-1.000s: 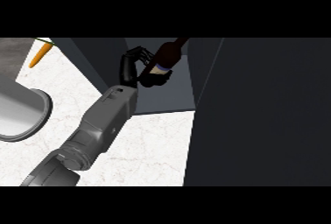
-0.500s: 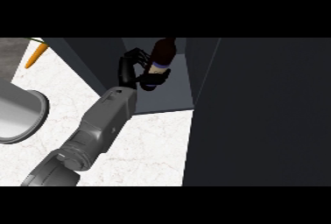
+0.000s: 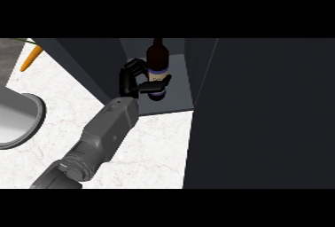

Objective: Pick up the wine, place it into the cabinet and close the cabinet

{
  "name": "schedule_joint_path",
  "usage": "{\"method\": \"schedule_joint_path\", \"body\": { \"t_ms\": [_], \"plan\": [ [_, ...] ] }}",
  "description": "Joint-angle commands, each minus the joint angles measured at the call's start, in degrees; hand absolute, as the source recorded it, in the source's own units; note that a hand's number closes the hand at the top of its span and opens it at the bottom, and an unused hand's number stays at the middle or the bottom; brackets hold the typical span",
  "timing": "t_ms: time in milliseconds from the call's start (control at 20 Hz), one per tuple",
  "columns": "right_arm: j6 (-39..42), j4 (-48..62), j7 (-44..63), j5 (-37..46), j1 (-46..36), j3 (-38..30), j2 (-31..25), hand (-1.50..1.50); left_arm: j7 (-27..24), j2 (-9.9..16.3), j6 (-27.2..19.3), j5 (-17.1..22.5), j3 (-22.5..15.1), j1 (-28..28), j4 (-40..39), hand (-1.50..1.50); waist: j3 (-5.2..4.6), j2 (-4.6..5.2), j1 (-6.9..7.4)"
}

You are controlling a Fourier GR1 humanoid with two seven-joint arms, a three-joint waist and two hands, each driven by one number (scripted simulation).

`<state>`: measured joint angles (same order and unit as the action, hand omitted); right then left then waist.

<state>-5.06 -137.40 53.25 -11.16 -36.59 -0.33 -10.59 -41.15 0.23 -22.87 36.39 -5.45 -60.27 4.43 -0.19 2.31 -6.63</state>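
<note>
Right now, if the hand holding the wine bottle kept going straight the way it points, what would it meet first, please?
Probably the cabinet's back wall. The hand, curled round the wine bottle, points into the open cabinet, and nothing else shows ahead of it. Depth is hard to judge from above.

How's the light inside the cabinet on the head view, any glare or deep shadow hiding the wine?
Head view: no glare; the cabinet interior is dim, the wine bottle dark but readable against its grey back wall; the black left hand blends into shadow; the door at right is near-black.

Grey forearm angled up, black hand (image 3: 134,82) — fingers and thumb curled.
</note>
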Motion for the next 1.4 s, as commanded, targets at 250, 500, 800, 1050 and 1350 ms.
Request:
{"method": "schedule_joint_path", "body": {
  "t_ms": [250, 500, 800, 1050, 1350],
  "plan": [
    [0.86, 0.25, -1.84, -1.67, 1.03, 0.85, 1.38, -1.5, -3.84, -0.23, 6.06, 2.35, 0.2, 6.73, 1.26, 1.5, -0.03, -0.12, -1.41],
    [1.3, -0.78, -0.77, -3.27, 0.79, -0.08, 0.87, -1.5, -2.49, -0.23, 7.27, 3.87, -0.43, 8.29, 1.18, 1.5, -0.04, -0.21, -2.61],
    [1.47, -0.29, -0.99, -3.39, 0.89, 0.57, 1.5, -1.5, -3.8, -0.23, 6.93, 4.68, -1.99, 11.08, 1.4, 1.5, -0.1, -0.03, -3.45],
    [0.75, 0.11, -0.88, -3.6, -0.67, 0.19, 2.1, -1.5, -2.82, -0.22, 4.01, 5.75, -3.21, 10.41, 1.81, 1.5, -0.14, -0.04, -4.27],
    [2.01, 1.56, -1.62, -4.57, -0.65, 0.57, 2.3, -1.5, -2.61, -0.21, 2.01, 6.77, -4.71, 8.71, 3.15, 1.5, -0.14, 0.24, -4.42]
  ]
}}
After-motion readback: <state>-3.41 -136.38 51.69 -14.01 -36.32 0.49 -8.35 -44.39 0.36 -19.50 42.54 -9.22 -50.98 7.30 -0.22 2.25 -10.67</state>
